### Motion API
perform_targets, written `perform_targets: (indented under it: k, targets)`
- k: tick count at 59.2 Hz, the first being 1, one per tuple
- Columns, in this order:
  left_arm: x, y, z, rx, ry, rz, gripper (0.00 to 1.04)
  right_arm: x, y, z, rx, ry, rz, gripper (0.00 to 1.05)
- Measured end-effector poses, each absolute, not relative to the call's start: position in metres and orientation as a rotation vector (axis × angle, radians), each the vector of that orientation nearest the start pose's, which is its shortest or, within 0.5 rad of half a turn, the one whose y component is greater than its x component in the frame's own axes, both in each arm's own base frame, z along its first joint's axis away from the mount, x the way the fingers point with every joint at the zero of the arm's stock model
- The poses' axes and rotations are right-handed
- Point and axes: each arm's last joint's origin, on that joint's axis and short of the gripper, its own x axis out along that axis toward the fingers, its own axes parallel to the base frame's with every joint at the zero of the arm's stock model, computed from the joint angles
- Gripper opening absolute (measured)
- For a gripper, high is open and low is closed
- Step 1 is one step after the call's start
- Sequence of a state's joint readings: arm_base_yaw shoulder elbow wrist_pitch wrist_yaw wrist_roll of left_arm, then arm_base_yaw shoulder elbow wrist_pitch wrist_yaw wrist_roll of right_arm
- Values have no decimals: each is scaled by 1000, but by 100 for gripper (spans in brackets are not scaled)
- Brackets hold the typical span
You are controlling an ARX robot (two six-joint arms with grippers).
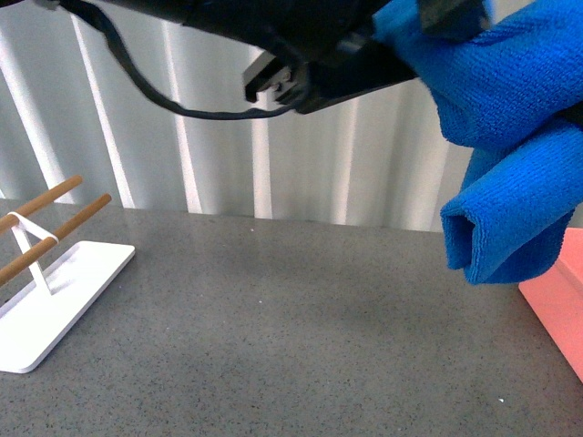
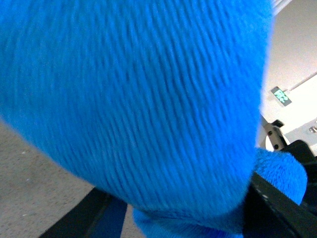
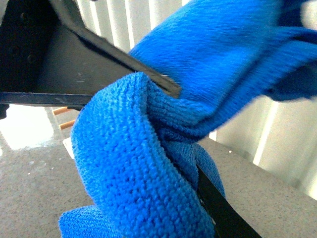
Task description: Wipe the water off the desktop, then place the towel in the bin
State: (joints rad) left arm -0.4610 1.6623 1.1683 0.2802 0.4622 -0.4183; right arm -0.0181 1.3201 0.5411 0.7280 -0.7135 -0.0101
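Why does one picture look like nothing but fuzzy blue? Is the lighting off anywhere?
Left wrist view: the towel fills the frame, seemingly too close to focus, so it smears. Right wrist view: near weave crisp, upper folds soft, bright glare on the desktop. Front view: even light, faint shadows, fairly sharp.

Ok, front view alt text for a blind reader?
A bright blue microfibre towel hangs from a black robot arm, upper right; a salmon-pink bin shows at the right edge. Left, a white two-rod rack stands on the speckled dark grey desktop.
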Motion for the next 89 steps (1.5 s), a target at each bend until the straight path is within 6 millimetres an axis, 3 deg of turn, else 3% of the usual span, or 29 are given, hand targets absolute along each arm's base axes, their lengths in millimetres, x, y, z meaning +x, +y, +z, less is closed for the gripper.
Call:
perform_targets:
  k: [11,16,22,28,41,55,59,64,70,84,89]
  targets:
    - [345,-141,260,-362,467,-741,86,264,5,225,40,100,602,4]
    - [350,-114,244,-333,501,-654,99,263,1,223,45,128,566,4]
    - [346,-82,227,-283,530,-576,98,264,-3,219,32,157,526,4]
    - [323,-53,216,-200,526,-545,98,263,-7,215,23,174,502,4]
    - [264,-16,214,-168,495,-589,98,259,-19,207,19,206,466,4]
    - [230,13,202,-191,498,-557,98,257,-24,206,24,206,460,4]
    - [225,14,193,-71,330,-308,86,257,-24,204,26,211,463,4]
    - [203,18,183,-4,121,-60,70,257,-24,201,29,219,459,4]
    - [183,21,184,5,1,-8,52,259,-21,200,29,227,453,4]
    - [158,13,170,-2,10,1,4,259,-7,199,24,245,471,4]
    - [153,9,166,-2,-4,18,4,259,-3,199,20,249,467,4]
